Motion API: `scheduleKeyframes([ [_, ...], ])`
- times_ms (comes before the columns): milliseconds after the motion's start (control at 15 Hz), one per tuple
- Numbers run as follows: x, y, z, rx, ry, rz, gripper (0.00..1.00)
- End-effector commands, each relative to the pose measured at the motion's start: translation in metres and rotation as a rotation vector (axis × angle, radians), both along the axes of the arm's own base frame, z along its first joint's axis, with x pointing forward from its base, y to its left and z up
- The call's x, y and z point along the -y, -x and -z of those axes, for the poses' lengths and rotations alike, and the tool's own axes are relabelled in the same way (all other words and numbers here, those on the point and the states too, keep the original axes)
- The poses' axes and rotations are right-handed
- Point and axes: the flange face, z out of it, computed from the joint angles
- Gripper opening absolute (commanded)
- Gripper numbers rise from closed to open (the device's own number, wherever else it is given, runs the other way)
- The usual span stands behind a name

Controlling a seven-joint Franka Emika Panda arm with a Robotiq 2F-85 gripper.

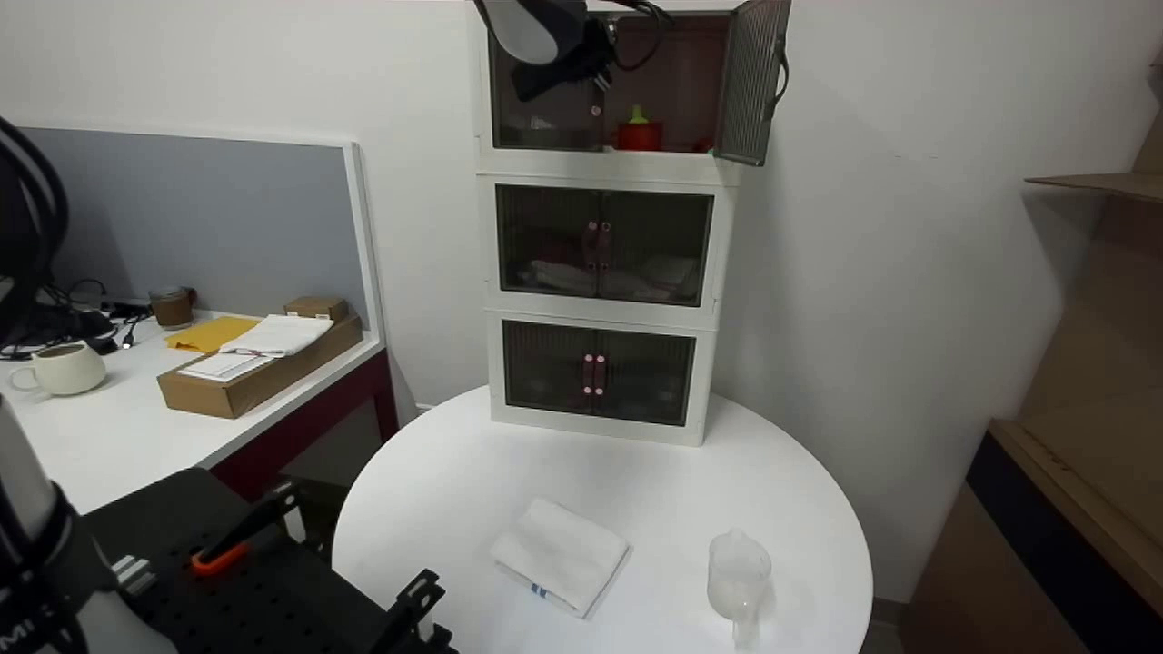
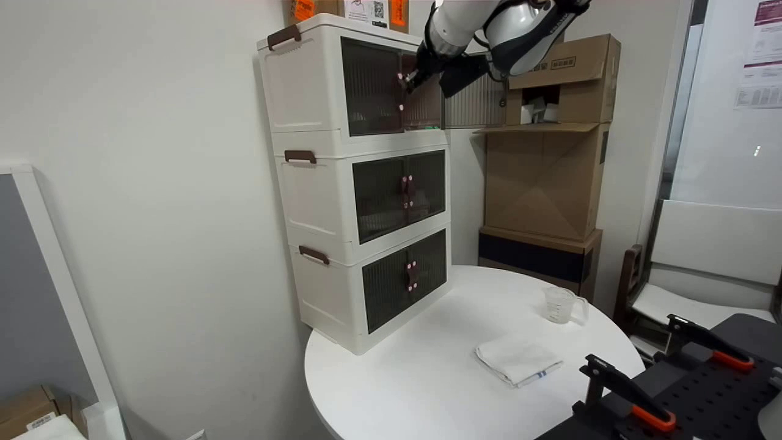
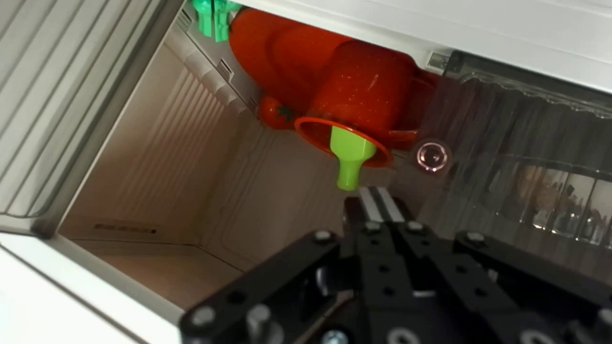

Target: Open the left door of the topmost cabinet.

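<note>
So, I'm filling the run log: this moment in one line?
topmost cabinet; left door: closed; right door: open; gripper: shut, empty; task: unfinished

In an exterior view, the topmost cabinet [image 1: 627, 165], upper centre, looks smooth plastic; the towel [image 1: 561, 556], lower centre, matt cloth.

Up close, my pincer [image 3: 381, 191] looks fuzzy, but the red pot [image 3: 368, 91] past it is sharper. Inside the topmost cabinet [image 3: 282, 191] it is dim and brown. The bottom left corner of my wrist view is glaring white. The round table [image 1: 672, 472] is bright in both exterior views. A soft shadow greys the wall [image 1: 818, 209], and a tiny glint shines on the pale board [image 2: 757, 177].
</note>
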Motion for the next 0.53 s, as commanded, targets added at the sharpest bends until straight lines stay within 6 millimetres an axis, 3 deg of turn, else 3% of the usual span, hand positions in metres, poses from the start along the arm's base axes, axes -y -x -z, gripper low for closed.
scheduleKeyframes([
  [0,-0.003,0.023,0.007,-0.015,0.000,0.012,0.00],
  [467,-0.003,0.091,0.037,-0.112,-0.017,0.068,0.00],
])
